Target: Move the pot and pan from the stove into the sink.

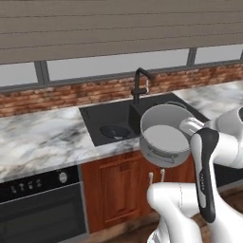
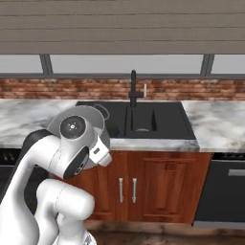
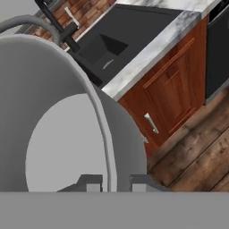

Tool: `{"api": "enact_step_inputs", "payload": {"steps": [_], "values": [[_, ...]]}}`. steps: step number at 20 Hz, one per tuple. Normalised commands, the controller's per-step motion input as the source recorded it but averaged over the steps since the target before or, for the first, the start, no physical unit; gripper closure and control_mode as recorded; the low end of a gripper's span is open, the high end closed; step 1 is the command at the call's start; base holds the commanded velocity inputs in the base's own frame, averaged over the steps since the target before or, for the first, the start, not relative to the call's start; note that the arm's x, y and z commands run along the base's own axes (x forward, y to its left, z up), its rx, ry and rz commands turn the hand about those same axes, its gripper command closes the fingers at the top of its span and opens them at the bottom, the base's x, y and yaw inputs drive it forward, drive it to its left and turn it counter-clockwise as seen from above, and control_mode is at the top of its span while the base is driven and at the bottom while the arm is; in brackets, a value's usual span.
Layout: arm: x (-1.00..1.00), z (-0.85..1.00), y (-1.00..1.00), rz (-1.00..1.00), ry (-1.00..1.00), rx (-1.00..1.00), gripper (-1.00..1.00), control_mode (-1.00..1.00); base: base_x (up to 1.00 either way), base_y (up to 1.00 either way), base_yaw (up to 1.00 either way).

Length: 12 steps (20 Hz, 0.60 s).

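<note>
The grey-silver pot (image 1: 163, 137) hangs tilted in the air, its mouth turned toward the left base camera, over the front right edge of the sink (image 1: 107, 116). My gripper (image 1: 184, 125) is shut on the pot's rim. In the hand view its fingertips (image 3: 93, 184) pinch the wall of the pot (image 3: 58, 134). From the right, the pot's rim (image 2: 102, 113) peeks out behind my arm, left of the sink (image 2: 165, 122). A dark round shape (image 1: 114, 132) lies on the basin floor; I cannot tell whether it is the pan or a drain. The stove is out of view.
A black gooseneck faucet (image 1: 140, 83) (image 2: 133, 91) stands behind the basin. Marble counter (image 1: 38, 137) runs on both sides. A black oven front with knobs (image 1: 38, 190) sits at the lower left, wooden cabinet doors (image 2: 143, 182) under the sink, and a dark appliance front (image 2: 225, 186) at the right.
</note>
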Motion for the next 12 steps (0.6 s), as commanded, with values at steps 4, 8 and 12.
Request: {"api": "enact_step_inputs", "payload": {"steps": [4, 8, 12], "values": [[0.0, 0.0, 0.0, 0.0, 0.0, 0.0, 1.0, 1.0, 0.86, 0.26, 0.0], [0.0, 0.0, 0.0, 0.0, 0.0, 0.0, 1.0, 1.0, 0.88, 0.25, 0.0], [0.0, 0.0, 0.0, 0.0, 0.0, 0.0, 1.0, 1.0, 0.57, 0.18, -0.01]]}}
